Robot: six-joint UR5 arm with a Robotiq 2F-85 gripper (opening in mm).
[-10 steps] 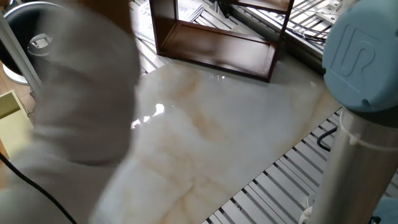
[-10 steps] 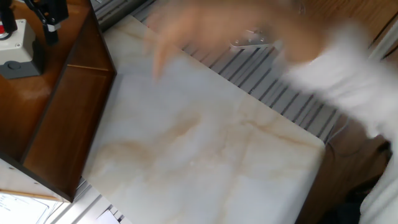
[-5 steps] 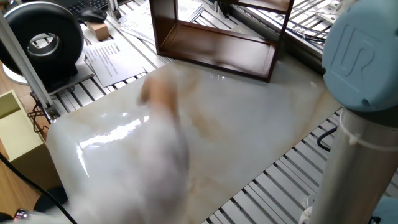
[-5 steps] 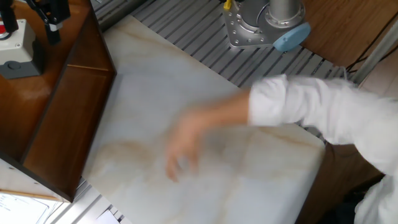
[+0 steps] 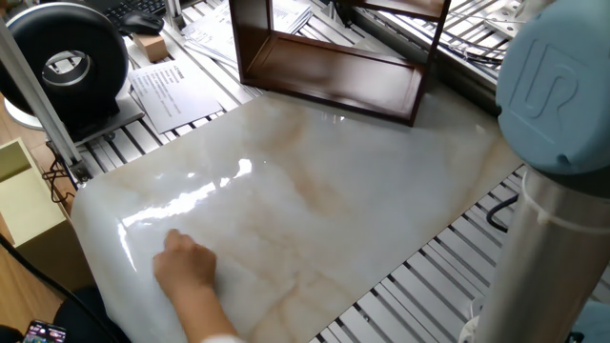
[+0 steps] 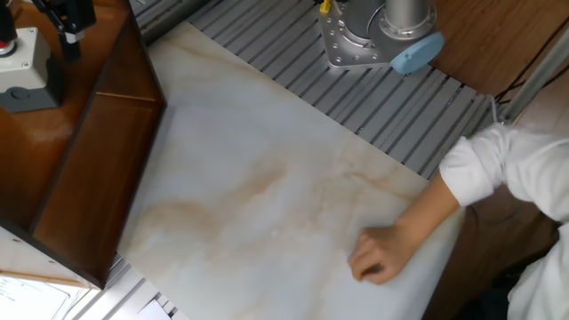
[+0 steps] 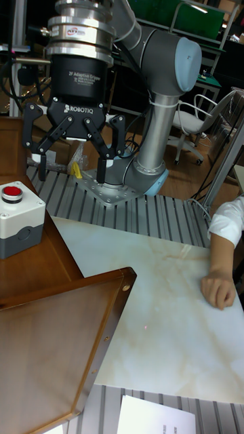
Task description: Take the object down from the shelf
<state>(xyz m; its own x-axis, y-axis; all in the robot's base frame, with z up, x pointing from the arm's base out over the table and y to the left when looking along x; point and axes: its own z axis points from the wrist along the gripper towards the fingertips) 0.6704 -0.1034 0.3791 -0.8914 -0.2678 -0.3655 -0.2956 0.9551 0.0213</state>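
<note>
Sitting on the top board of the dark reddish-brown wooden open-frame shelf [image 7: 61,325], not yet being touched: the small blocky box, white over grey with a red button [image 7: 20,224], seemingly the object to be taken down. Hanging just above and beside it with fingers spread wide and gripping nothing, the black two-finger gripper [image 7: 71,173]; judging this as the approach step, next calling for lowering the fingers around the box's sides and closing. Showing nothing inside the shelf's open compartment, and resting well apart on the pale marble slab [image 7: 156,285], a person's closed hand [image 7: 218,290].

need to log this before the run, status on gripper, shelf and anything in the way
Gripper open, empty, hanging above the shelf top. Only a button box on the shelf; its lower half is grey. Person's hand resting on the marble slab.
</note>
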